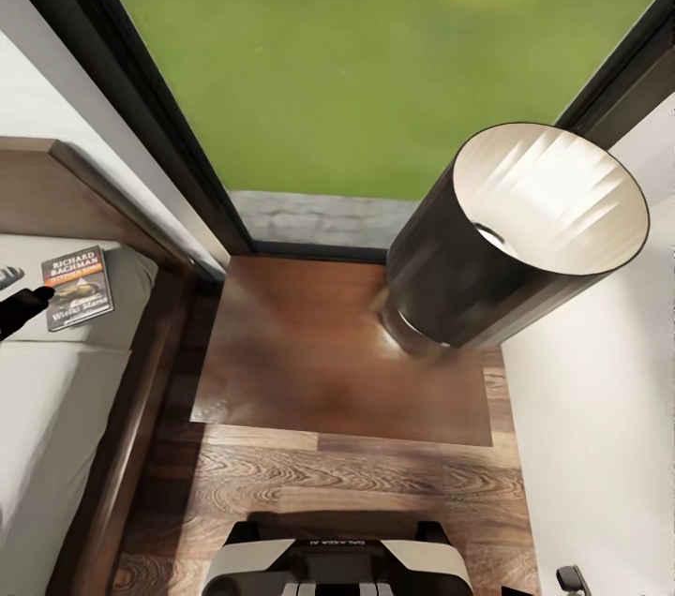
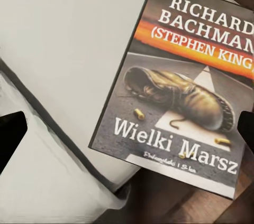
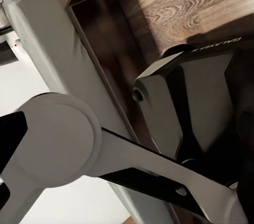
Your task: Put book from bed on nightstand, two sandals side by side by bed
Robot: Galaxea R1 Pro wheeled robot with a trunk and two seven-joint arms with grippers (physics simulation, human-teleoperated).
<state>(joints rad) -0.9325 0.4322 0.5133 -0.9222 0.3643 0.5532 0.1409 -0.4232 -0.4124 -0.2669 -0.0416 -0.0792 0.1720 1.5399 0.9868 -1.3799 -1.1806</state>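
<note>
Glossy paperback book (image 2: pixel 180 92) flat on soft mattress (image 2: pixel 63 39), corner overhanging

Dark-shaded lamp (image 1: pixel 520 235) beside tall window (image 1: pixel 366 71)

My left gripper (image 1: pixel 21 307) was black. The book (image 1: pixel 78 287) had a dark cover w/ white title text, an orange band and a brown boot on grey road w/ white stripes. Mattress (image 1: pixel 47 409) was pale grey-white; bed frame (image 1: pixel 141 390) dark brown. At 12 o'clock, grass (image 1: pixel 375 71) was bright green. Nightstand (image 1: pixel 319 362) top was glossy reddish-brown; lamp shade (image 1: pixel 450 277) black outside, white inside. Floor (image 1: pixel 356 474) was brown wood grain.
</note>
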